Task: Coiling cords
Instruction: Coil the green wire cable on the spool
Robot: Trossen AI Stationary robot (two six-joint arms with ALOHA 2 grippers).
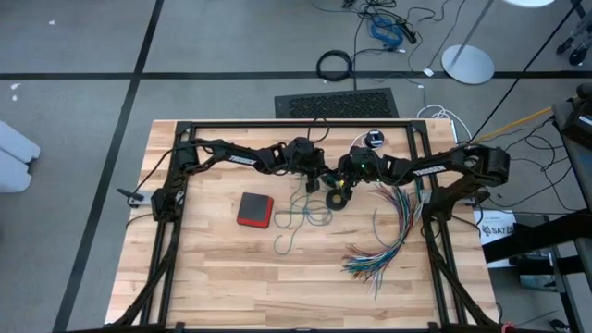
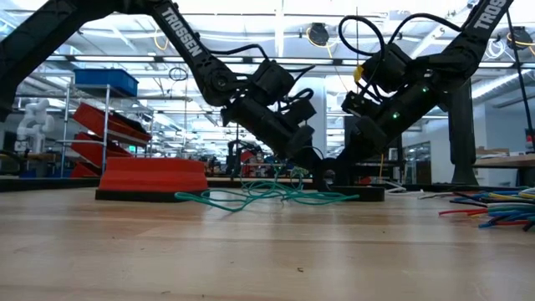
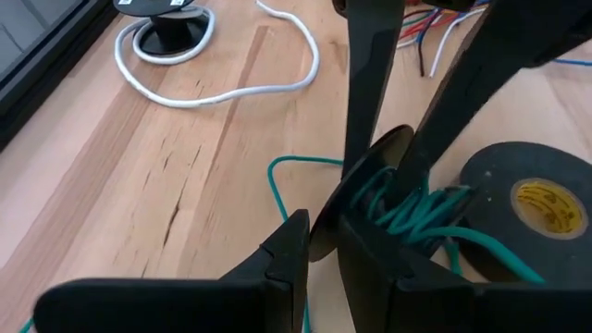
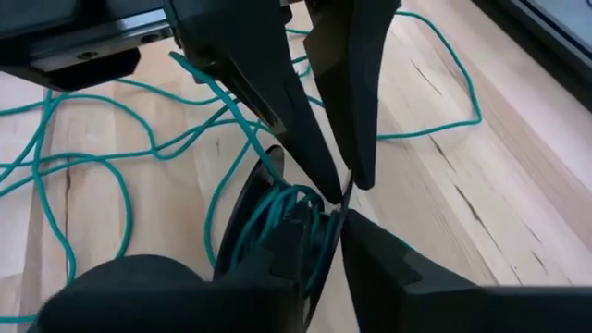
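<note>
The left gripper (image 3: 319, 250) and the right gripper (image 4: 319, 245) meet nose to nose near the middle of the table (image 1: 222, 268), and both sets of fingers are pinched on the same small black spool of teal-green cord (image 4: 277, 208), the turns bunched up right where the four fingertips cross. Most of that cord lies loose on the wood, looping out in open tangles towards the red-and-black box (image 1: 255, 209), so on my reading the coil is only just begun. The black tape ring (image 3: 532, 199) sits just beside the spool, close enough to snag a strand. The white cord (image 3: 231, 88) lies apart, curling away from its small round black-and-white piece (image 3: 166, 23) near the table's far edge, untouched. The fan of multicoloured wires (image 1: 388, 245) spreads out under the right arm, clear of the action. To do this step well, one gripper should hold the spool firmly while the other lets go, reaches down the slack and brings a fresh loop back to the spool. The grip looks small, and if both ease off at once the turns may spring apart. Pull the slack gently, too, because the loose loops cross each other and a hard tug could knot them or drag the tape ring along.
</note>
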